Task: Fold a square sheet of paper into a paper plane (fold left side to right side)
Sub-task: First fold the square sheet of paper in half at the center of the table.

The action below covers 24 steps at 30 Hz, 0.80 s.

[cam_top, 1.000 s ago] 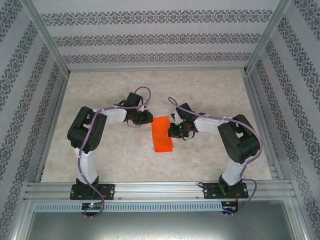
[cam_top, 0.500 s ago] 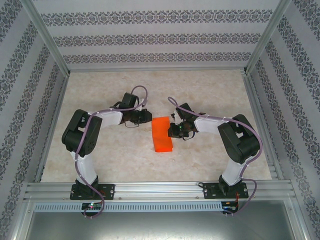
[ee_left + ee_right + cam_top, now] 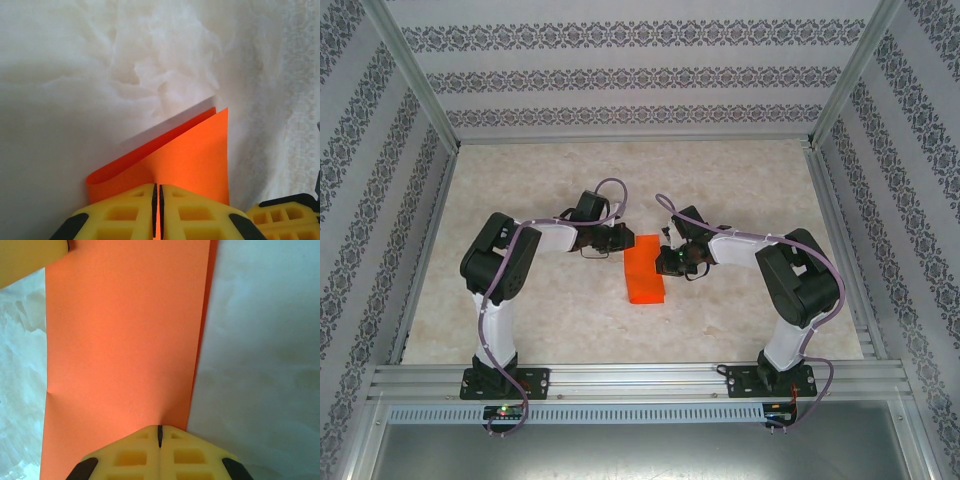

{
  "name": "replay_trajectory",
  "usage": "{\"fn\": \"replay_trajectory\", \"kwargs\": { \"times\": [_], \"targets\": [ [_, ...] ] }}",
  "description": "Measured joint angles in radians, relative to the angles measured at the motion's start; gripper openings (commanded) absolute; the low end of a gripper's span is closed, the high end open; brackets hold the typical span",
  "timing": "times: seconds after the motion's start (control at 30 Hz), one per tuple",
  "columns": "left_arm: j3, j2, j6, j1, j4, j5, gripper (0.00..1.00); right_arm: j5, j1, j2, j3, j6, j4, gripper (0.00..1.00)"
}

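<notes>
Square sheet of paper (image 3: pixel 644 270): bright orange, lying at the centre of the overhead view on the pale marbled table (image 3: pixel 550 320), between the two arms. It shows as a narrow upright rectangle, not a full square.

Layers: two are visible. In the left wrist view (image 3: pixel 195 155) the top layer lifts off the lower one, and the bend at the lower left is rounded, not pressed flat. In the right wrist view (image 3: pixel 125 340) a thin strip of the lower layer shows along the right edge, so the edges do not quite match.

Left gripper (image 3: pixel 617 240): at the upper left corner of the paper in the overhead view. In its own camera (image 3: pixel 157 189) the yellow fingers are nearly together, with orange showing in the slit, so it appears to rest on top of the paper.

Right gripper (image 3: pixel 670 262): at the paper's right edge. Its fingers (image 3: pixel 160 430) are closed tight, tips at the paper's surface near that edge. Whether paper is caught between them I cannot tell.

Progress: the left-to-right fold looks made but not sharply creased. No nose, wings or dart shape yet, so most of the folding is judged to remain.
</notes>
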Motion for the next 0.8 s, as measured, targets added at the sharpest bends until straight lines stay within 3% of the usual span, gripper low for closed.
{"fn": "replay_trajectory", "kwargs": {
  "times": [0.27,0.47,0.67,0.8],
  "targets": [
    [0.121,0.049,0.039,0.003,-0.103,-0.097,0.14,0.000,0.000,0.000,0.000,0.000,0.000,0.04],
    [0.222,0.105,0.062,0.011,-0.164,-0.106,0.13,0.000,0.000,0.000,0.000,0.000,0.000,0.04],
    [0.220,0.095,0.085,0.034,-0.166,-0.127,0.17,0.000,0.000,0.000,0.000,0.000,0.000,0.04],
    [0.135,-0.001,0.085,0.050,-0.169,-0.145,0.17,0.000,0.000,0.000,0.000,0.000,0.000,0.04]
  ]
}}
